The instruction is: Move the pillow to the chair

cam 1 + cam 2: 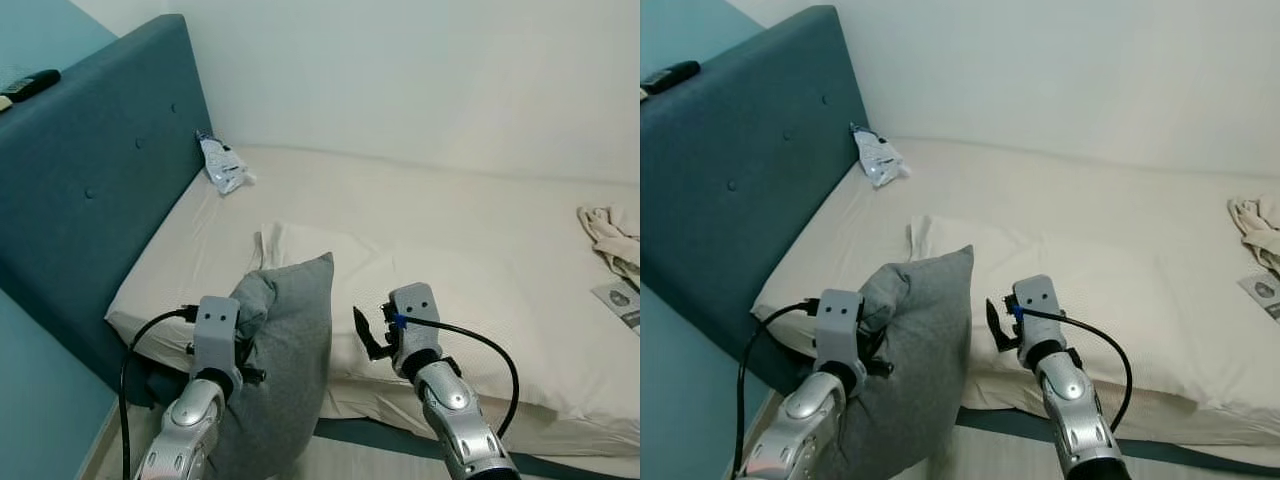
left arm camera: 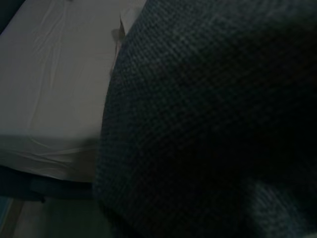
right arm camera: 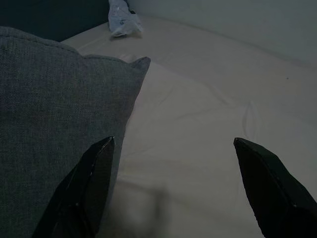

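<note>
Left eye view: a bedroom corner with a white wall, a bed (image 1: 470,240) under a cream sheet, and a teal upholstered headboard (image 1: 95,190) along the robot's left.

Grey pillow (image 1: 285,370): woven fabric, held upright off the near left corner of the mattress, its upper corner pointing up over the sheet. It hangs partly in front of the mattress edge and reaches down toward the floor.

Left gripper (image 1: 238,338): pressed into the pillow's left side, where the fabric bunches around it. The fingers are buried in the cloth, clenched on the pillow. In the left wrist view, dark grey weave lies directly against the lens, with a strip of sheet beside it.

Right gripper (image 1: 368,335): just to the right of the pillow, apart from it, over the near edge of the mattress. In the right wrist view its two black fingers (image 3: 91,191) stand spread wide, released, grasping nothing; one fingertip overlaps the pillow's edge in the picture, the other lies over bare sheet.

White pillow (image 1: 330,250): flat on the sheet, behind the grey one.

Crumpled plastic packet (image 1: 222,165): white and blue, on the sheet against the headboard, near the wall.

Remote control (image 1: 28,85): black, lying on top of the headboard at the far left.

Cream cloth (image 1: 608,232): bunched at the right edge of the bed, with a printed card (image 1: 622,300) just in front of it.
</note>
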Available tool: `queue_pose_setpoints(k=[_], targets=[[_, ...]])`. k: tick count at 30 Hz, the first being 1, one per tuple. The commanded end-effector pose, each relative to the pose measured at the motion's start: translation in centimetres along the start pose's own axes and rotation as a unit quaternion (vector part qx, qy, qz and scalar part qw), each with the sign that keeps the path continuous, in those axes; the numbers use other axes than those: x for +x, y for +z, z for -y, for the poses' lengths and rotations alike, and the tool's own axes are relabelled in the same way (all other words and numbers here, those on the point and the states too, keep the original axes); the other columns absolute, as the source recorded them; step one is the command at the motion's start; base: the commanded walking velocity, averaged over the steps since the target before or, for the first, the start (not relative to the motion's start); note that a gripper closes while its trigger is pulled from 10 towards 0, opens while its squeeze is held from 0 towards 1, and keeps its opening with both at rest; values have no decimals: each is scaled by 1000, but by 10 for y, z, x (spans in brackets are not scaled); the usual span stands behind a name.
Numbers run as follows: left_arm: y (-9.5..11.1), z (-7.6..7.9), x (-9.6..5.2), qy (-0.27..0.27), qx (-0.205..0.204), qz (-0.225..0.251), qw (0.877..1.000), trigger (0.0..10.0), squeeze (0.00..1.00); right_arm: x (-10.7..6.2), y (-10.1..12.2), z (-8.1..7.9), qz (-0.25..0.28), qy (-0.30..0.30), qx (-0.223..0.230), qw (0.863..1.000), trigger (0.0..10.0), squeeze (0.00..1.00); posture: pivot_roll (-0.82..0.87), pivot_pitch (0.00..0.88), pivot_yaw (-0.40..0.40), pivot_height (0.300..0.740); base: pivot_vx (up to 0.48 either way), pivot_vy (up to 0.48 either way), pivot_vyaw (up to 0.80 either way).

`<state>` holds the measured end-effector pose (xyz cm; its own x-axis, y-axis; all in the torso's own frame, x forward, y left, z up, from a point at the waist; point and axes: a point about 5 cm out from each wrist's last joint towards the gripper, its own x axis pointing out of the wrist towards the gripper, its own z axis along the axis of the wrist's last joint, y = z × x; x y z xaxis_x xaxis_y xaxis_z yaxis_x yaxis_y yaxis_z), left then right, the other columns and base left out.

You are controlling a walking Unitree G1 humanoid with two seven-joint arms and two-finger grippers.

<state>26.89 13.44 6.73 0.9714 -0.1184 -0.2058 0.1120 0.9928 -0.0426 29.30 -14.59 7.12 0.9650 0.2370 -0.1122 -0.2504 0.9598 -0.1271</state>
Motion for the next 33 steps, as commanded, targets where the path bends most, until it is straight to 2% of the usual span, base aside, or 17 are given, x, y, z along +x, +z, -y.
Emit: queue_pose_setpoints(k=[1, 28, 33], targets=[[14, -6, 1, 13, 13, 33, 999, 10000, 0, 0, -1, 1, 3, -6, 8, 1000, 10000, 0, 23, 42, 15, 740, 0, 0, 800], [15, -7, 3, 15, 13, 33, 999, 10000, 0, 0, 0, 4, 7, -7, 8, 1000, 10000, 0, 18, 46, 12, 740, 0, 0, 800], [15, -7, 3, 15, 13, 33, 999, 10000, 0, -1, 2, 5, 18, -14, 34, 999, 10000, 0, 17, 44, 12, 740, 0, 0, 518]])
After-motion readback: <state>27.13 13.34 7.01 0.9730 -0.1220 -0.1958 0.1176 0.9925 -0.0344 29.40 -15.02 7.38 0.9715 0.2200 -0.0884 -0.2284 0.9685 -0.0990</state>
